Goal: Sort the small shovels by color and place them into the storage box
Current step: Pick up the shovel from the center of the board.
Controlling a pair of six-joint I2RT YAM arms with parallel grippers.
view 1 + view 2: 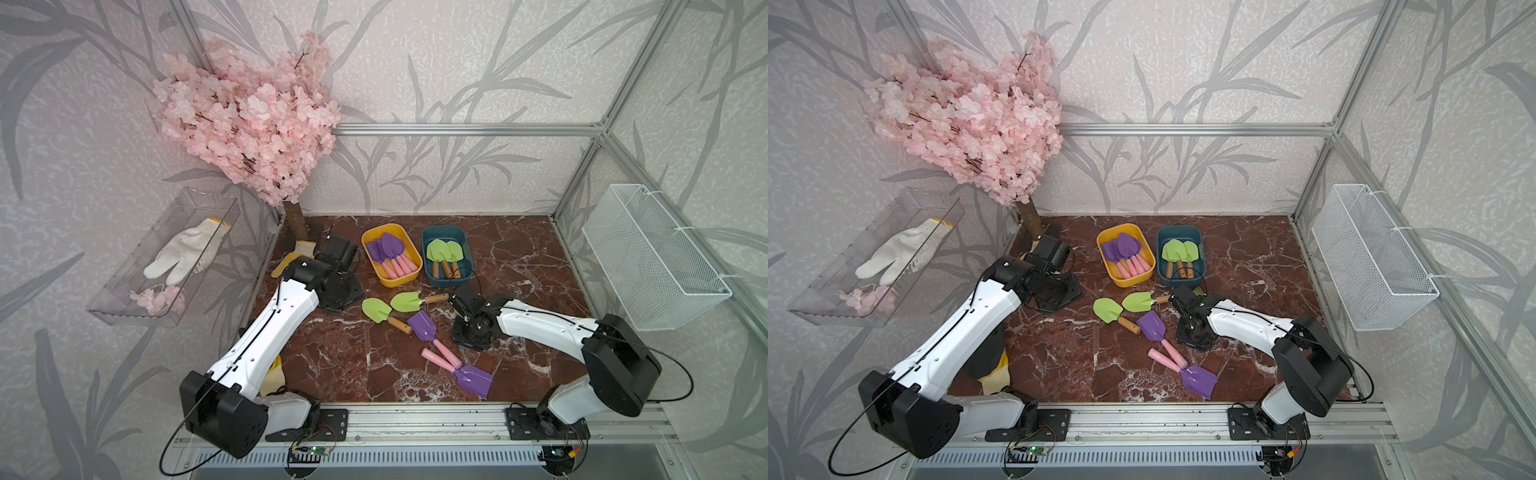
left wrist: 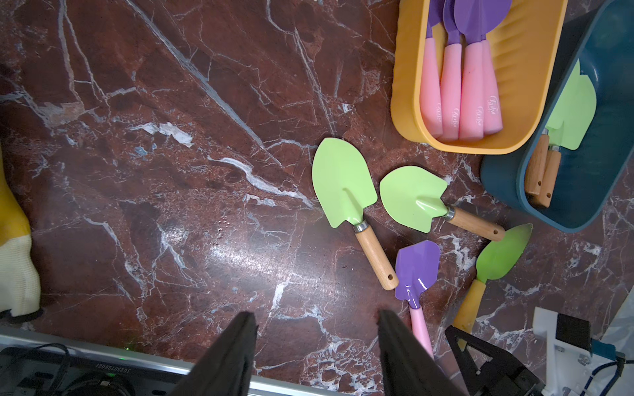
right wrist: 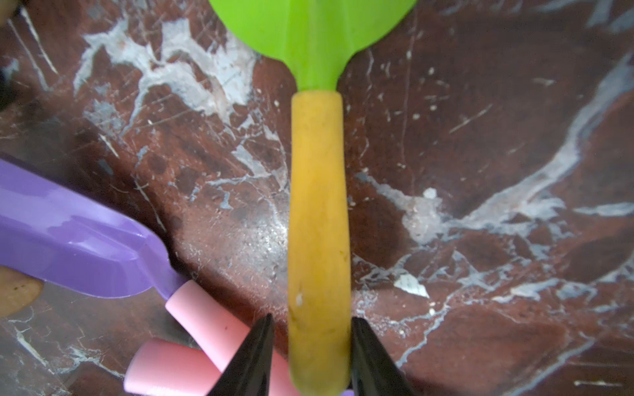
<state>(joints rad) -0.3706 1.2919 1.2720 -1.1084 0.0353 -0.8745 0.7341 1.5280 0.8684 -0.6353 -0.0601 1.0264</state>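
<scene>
Right jaws astride green shovel [image 3: 317, 205] handle | contact unclear | blade cropped

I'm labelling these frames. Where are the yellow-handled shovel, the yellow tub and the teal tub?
yellow-handled shovel [image 3: 317, 219]: right wrist view, middle of its handle.
yellow tub [image 1: 397, 281]: in a top view, its near outer wall.
teal tub [image 1: 436, 281]: in a top view, its near outer wall.
</scene>
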